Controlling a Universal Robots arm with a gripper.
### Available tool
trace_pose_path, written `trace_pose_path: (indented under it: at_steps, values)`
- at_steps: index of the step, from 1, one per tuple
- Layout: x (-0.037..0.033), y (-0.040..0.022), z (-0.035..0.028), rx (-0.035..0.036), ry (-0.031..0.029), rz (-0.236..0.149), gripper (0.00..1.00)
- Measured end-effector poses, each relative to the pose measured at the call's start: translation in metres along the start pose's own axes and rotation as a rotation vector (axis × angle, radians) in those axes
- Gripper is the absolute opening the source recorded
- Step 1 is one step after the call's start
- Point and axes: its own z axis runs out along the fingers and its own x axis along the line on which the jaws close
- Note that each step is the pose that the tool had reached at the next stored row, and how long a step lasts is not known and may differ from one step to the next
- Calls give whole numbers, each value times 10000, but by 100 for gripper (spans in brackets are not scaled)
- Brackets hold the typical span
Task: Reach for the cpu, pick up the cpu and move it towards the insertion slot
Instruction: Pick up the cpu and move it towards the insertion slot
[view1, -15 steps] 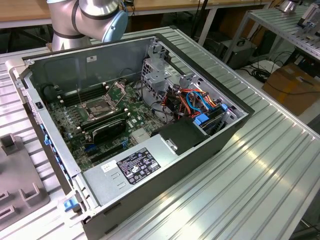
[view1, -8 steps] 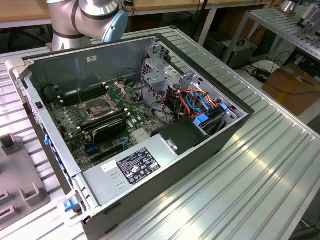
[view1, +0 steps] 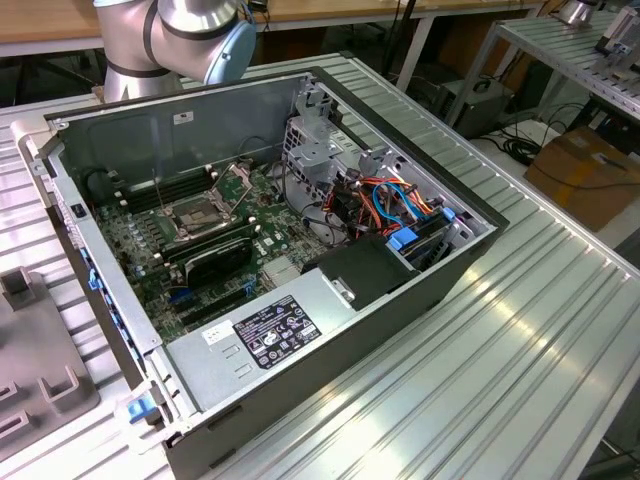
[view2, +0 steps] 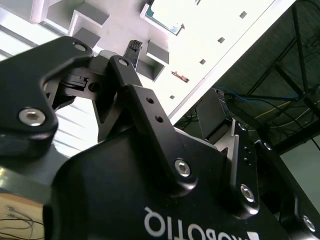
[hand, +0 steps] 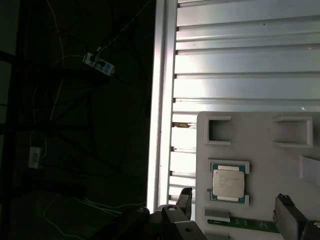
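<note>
Hanging over a pale holder plate, the pincer is seen in the first wrist view with its two fingers spread wide and nothing gripped between them. The cpu is found just ahead of the fingertips and below them. It is seated flat, pale face up, in a grey nest on that plate, and the plate is laid on the ribbed metal bench.

The chip falls inside the gap between the fingers, somewhat nearer one finger than the other, and the gap is judged wider than the chip. No contact is made yet. No real long axis is offered, since the chip is close to square. Its edges are lined up squarely with the line joining the fingertips, so little turning of the wrist is judged to be called for. Only one arm is on hand.

The insertion slot is seen in the exterior view inside the open computer case, judged well apart from the pincer.

Dark marking is carried on the cpu's face, white lettering on the pincer's black body, and a printed label on the power supply. None of it is read off.
</note>
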Motion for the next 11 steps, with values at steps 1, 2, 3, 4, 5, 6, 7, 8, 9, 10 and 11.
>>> trace_pose_path:
  at_steps: [1, 2, 3, 4, 5, 6, 7, 8, 9, 10, 11]
  values:
    - [0, -1, 20, 0, 0, 0, 72]
    - [0, -1, 34, 0, 0, 0, 72]
    - [-1, -3, 49, 1, 0, 0, 72]
    - [0, -4, 63, 1, 1, 0, 72]
    - [0, -5, 78, 1, 1, 0, 72]
    - [0, -7, 94, 0, 1, 1, 72]
    - [0, -8, 104, 0, 1, 0, 72]
    - [-1, -9, 113, 1, 1, 0, 72]
    - [0, -10, 122, 0, 1, 0, 72]
    - [0, -12, 135, 0, 0, 0, 72]
    - [0, -14, 147, 1, 1, 0, 72]
